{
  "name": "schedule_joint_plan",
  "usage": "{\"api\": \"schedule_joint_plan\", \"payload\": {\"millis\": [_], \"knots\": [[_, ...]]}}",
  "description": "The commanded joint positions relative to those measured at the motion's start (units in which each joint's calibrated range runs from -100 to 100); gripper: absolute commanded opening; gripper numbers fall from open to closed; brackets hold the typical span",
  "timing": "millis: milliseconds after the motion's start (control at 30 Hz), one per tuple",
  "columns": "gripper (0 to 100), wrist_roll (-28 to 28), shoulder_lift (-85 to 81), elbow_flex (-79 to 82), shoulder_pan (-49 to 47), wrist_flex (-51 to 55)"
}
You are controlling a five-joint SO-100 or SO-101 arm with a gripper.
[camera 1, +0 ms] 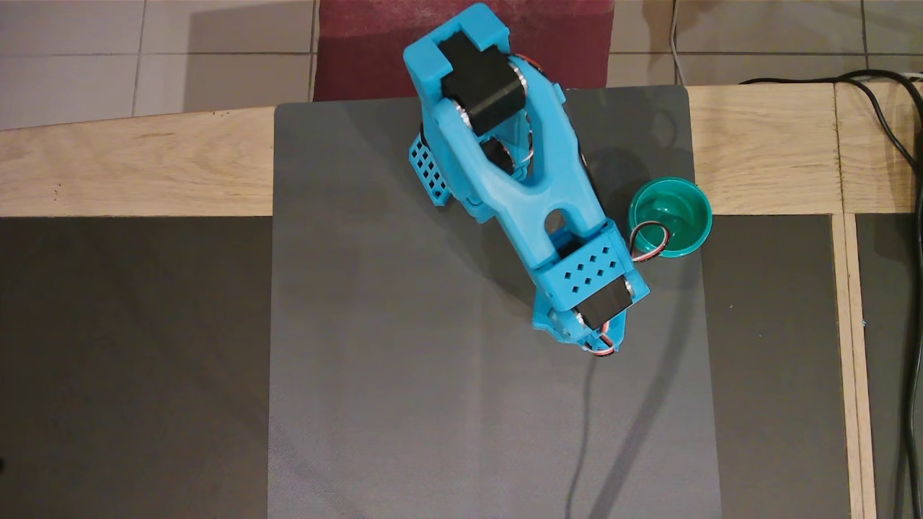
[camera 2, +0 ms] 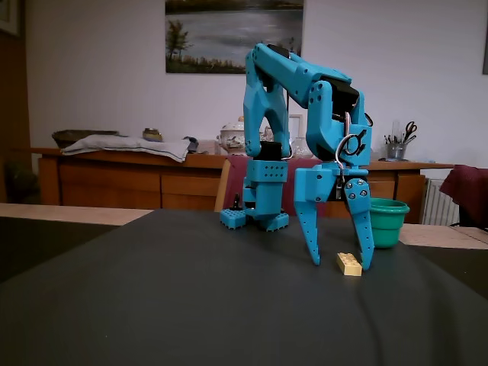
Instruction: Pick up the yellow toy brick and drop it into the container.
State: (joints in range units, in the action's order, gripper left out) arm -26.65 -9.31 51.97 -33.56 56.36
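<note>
Yellow toy brick (camera 2: pixel 349 264), small rigid studded plastic, lies on the dark desk mat (camera 2: pixel 191 305) between the blue gripper's (camera 2: pixel 341 264) wide-open, empty jaws. Judged light, hard, slightly slick; grip its flat sides.

Matt grey mat (camera 1: pixel 433 404), pale wood table (camera 1: pixel 130 166), glossy plastic container (camera 1: pixel 685 198)

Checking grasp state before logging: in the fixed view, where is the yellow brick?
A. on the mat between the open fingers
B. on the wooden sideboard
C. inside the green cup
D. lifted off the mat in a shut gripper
A: the yellow brick lies on the mat, with the open gripper straddling it.
</note>
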Motion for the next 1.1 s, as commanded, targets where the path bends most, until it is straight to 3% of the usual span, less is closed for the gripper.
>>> {"api": "schedule_joint_plan", "payload": {"millis": [0, 67, 333, 633, 867, 1067], "knots": [[8, -0.43, 0.79, 0.74, 0.17, 0.46], [0, -0.37, 0.71, 0.65, 0.33, 0.46], [0, -0.16, 0.29, -0.71, -0.53, 2.95], [0, 1.72, 0.29, -23.45, -2.46, 26.05], [0, 5.22, 0.2, -37.53, -10.27, 39.91], [0, 10.97, 0.2, -42.49, -21.96, 42.58]]}}
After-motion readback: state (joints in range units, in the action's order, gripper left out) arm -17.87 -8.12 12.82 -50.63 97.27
